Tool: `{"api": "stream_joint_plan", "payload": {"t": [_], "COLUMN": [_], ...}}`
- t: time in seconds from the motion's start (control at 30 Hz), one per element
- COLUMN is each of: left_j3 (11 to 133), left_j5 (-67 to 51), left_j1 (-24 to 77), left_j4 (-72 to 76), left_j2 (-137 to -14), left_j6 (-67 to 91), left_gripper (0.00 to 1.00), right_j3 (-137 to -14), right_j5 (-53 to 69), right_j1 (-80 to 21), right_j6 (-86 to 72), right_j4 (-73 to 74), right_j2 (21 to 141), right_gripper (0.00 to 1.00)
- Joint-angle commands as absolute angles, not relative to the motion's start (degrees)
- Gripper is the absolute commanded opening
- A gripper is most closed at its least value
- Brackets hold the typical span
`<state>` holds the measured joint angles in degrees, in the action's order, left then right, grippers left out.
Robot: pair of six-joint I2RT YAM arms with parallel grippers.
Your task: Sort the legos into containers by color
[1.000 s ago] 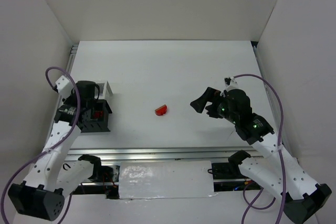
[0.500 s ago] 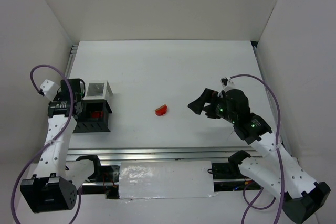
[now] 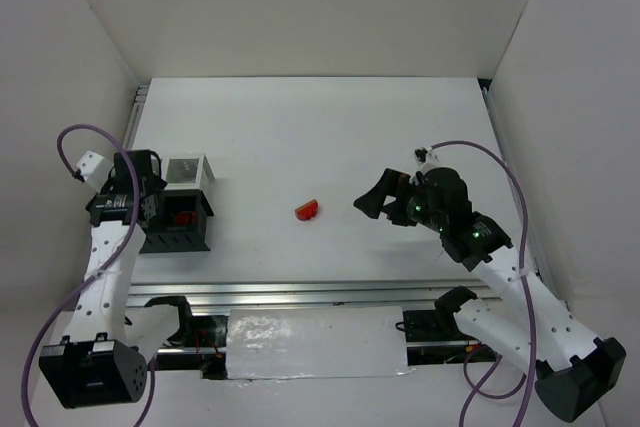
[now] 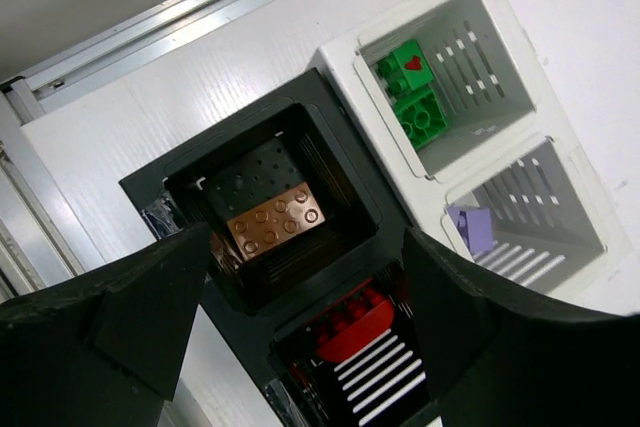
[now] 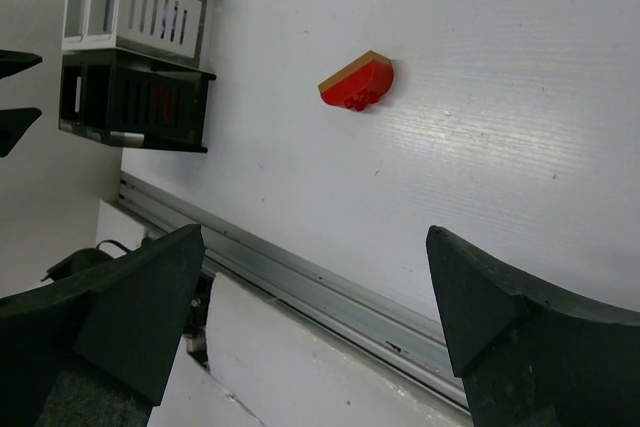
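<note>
White table [image 3: 300,127] carries the containers [image 4: 335,62] — directly above them the left gripper [image 4: 308,237] has just sprung open, empty, probably dropping the orange-brown lego [image 4: 275,235] inside — leaving one red lego [image 3: 307,211] well right of them for the wide-open, empty right gripper [image 3: 370,202] farther right.

Two white containers [image 4: 338,59], two black containers [image 4: 215,137], six coloured legos [image 5: 357,82].

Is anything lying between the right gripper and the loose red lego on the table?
Nothing visible does. Only bare table separates the open right gripper from the red lego; the containers sit well beyond it.
</note>
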<state>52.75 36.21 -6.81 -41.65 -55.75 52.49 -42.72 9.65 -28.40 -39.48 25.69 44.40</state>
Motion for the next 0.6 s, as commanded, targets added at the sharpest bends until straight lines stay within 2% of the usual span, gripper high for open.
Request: {"api": "stream_joint_plan", "payload": {"t": [0.0,0.07,0.1,0.17,0.23,0.27,0.33,0.47,0.57], "left_j3": [51.86,50.98,50.89,51.24,51.85,52.03,53.52,51.96,46.79], "left_j5": [32.20,26.05,23.32,17.07,13.29,7.35,5.28,-3.93,-5.71], "left_j1": [-7.21,-6.86,-6.33,-4.05,-2.12,-0.46,2.27,5.80,5.98], "left_j4": [-37.63,-31.77,-31.21,-29.98,-29.36,-28.75,-30.84,-31.29,-28.22], "left_j2": [-52.65,-51.25,-51.15,-51.07,-51.15,-51.07,-51.07,-46.33,-39.83], "left_j6": [48.98,44.67,42.13,39.57,35.26,33.07,29.89,22.52,21.53], "left_gripper": [0.90,0.99,1.00,1.00,1.00,1.00,0.99,0.99,1.00], "right_j3": [-42.37,-42.53,-43.15,-47.00,-51.13,-55.94,-62.45,-68.89,-74.25], "right_j5": [9.41,8.27,5.56,0.29,-10.08,-12.46,-18.16,-24.95,-29.87], "right_j1": [-28.65,-28.91,-29.53,-33.73,-37.34,-39.88,-41.74,-44.38,-48.15], "right_j6": [-39.02,-39.72,-40.16,-41.13,-42.62,-44.63,-47.36,-57.28,-61.34], "right_j4": [21.01,19.78,19.86,21.00,23.98,25.13,28.19,29.97,32.16], "right_j2": [45.78,49.63,51.92,59.82,69.81,73.09,82.64,93.94,100.79], "right_gripper": [1.00,1.00,0.99,1.00,1.00,1.00,1.00,1.00,1.00]}}
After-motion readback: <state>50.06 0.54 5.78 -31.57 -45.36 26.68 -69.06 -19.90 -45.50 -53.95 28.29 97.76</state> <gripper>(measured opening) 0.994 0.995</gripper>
